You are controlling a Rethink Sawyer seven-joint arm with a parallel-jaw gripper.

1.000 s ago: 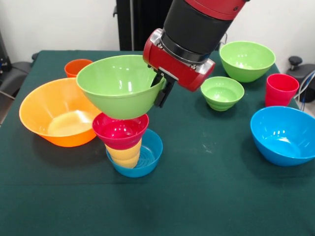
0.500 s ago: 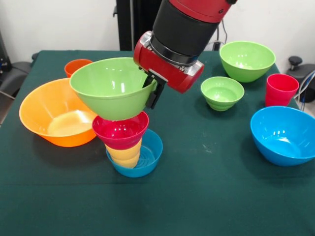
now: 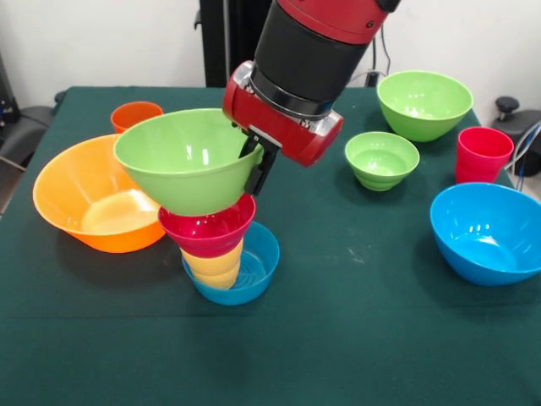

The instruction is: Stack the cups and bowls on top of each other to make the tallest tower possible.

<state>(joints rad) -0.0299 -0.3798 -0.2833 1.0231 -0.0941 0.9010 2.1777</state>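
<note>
The big green bowl (image 3: 188,159) dropped lower and leftward, its base still hovering above the small red bowl (image 3: 207,229) atop the tower (image 3: 218,254); the fingers (image 3: 259,166) stayed clamped on its rim, release pending.

This looks like a robotics lab. A red and black arm (image 3: 308,63) hangs over a table (image 3: 355,330) draped in dark green cloth, with bare white walls (image 3: 101,42) and cables (image 3: 526,148) at the right.
</note>
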